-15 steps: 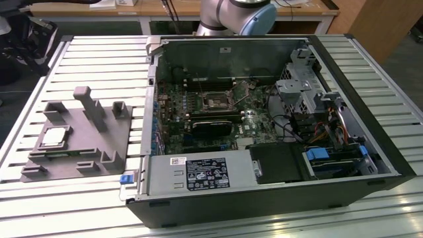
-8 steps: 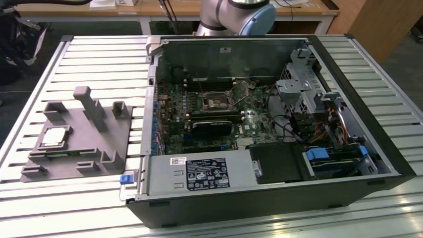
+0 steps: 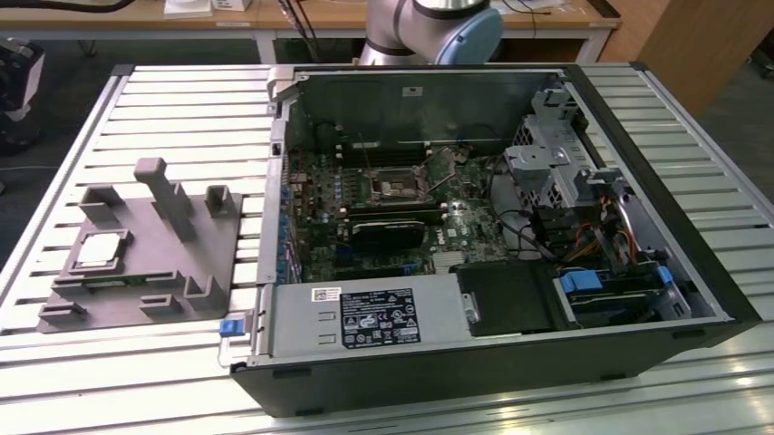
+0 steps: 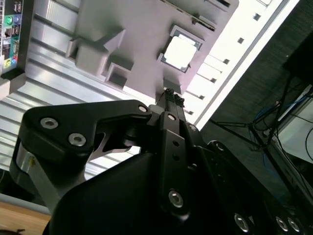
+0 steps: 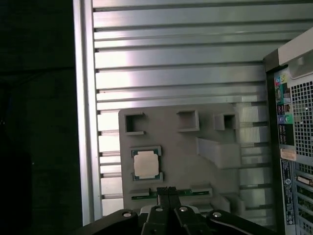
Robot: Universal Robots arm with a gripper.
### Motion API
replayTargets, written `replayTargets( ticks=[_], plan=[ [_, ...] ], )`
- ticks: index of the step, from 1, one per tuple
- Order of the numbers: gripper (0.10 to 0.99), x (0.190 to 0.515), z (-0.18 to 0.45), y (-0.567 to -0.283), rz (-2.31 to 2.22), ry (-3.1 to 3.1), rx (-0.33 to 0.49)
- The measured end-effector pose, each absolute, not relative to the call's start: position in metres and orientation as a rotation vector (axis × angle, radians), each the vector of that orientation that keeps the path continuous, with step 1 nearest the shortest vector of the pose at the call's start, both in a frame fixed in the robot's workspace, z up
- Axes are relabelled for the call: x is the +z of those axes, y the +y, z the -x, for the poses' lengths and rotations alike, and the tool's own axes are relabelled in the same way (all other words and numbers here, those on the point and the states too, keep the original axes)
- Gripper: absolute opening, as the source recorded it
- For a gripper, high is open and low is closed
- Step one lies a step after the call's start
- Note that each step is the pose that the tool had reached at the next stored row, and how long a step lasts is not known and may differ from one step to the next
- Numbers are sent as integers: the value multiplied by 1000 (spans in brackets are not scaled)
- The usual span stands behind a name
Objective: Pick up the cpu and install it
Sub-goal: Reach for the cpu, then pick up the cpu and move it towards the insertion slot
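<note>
I log the cpu (image 5: 146, 163) lying in the grey fixture (image 5: 171, 147). My claw (image 5: 167, 192) hangs above the fixture, tips together, empty.

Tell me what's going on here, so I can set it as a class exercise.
A robot arm's hand hangs above a grey plastic fixture on the slatted table, its fingers together and holding nothing. The cpu lies flat in its pocket on the fixture, not yet picked up. The open computer case stands beside the fixture, towards the exterior view's right, with its motherboard socket exposed.
</note>
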State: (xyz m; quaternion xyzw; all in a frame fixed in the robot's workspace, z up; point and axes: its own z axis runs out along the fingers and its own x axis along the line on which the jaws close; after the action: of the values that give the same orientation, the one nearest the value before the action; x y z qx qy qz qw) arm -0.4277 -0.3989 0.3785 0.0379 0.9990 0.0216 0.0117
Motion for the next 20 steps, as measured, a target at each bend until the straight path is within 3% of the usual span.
replayTargets(
  ticks=[20],
  plan=[
    [106, 372, 447, -399, -118, 3116, 68]
  ],
)
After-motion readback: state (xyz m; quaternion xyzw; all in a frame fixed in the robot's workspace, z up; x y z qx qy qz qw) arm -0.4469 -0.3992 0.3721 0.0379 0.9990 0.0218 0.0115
